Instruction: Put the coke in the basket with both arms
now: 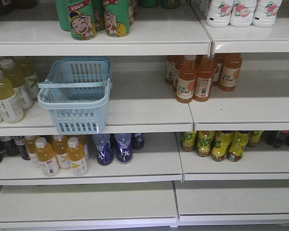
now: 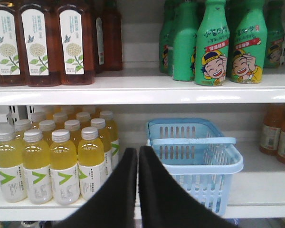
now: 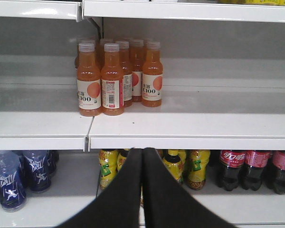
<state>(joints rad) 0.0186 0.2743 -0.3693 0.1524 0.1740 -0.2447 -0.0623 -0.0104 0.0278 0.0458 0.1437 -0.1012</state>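
Matte black, wedge-shaped fingers of the left gripper [image 2: 138, 152] are pressing together, gripping nothing; the right gripper [image 3: 142, 152] is closing likewise. Beyond, on the glossy white shelf [image 2: 263, 190], the slotted light-blue plastic basket [image 2: 199, 187] is sitting upright, right of the left fingers, beside capped yellow drink bottles [image 2: 61, 166].

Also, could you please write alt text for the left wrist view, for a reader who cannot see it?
The left gripper, black and shut, faces a store shelf where a light blue basket stands beside yellow drink bottles. The shelf above holds brown flower-labelled bottles and green cartoon bottles.
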